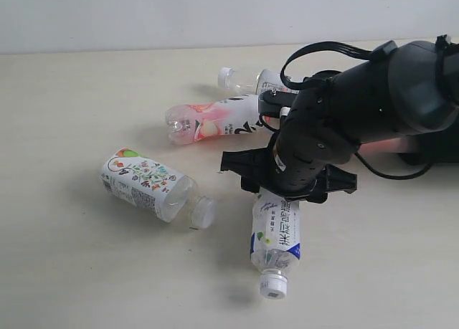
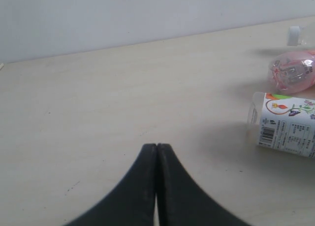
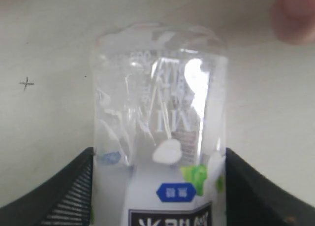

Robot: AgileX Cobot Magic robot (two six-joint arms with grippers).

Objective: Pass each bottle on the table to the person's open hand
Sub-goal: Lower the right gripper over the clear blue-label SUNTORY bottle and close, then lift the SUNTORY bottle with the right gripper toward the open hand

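Note:
My right gripper is shut on a white-capped bottle with a blue and white label, still lying on the table, cap toward the near edge. In the right wrist view the black fingers press both sides of this bottle. Blurred fingertips of the person's open hand show beyond it; in the exterior view the hand is mostly hidden behind my arm. The pink-white bottle, the floral bottle and another white-capped bottle lie on the table. My left gripper is shut and holds nothing.
The left wrist view shows the floral bottle, the pink-white bottle and a white cap off to one side. A pale wall borders the table's far edge. The right arm's black body and cables cover the table's right part.

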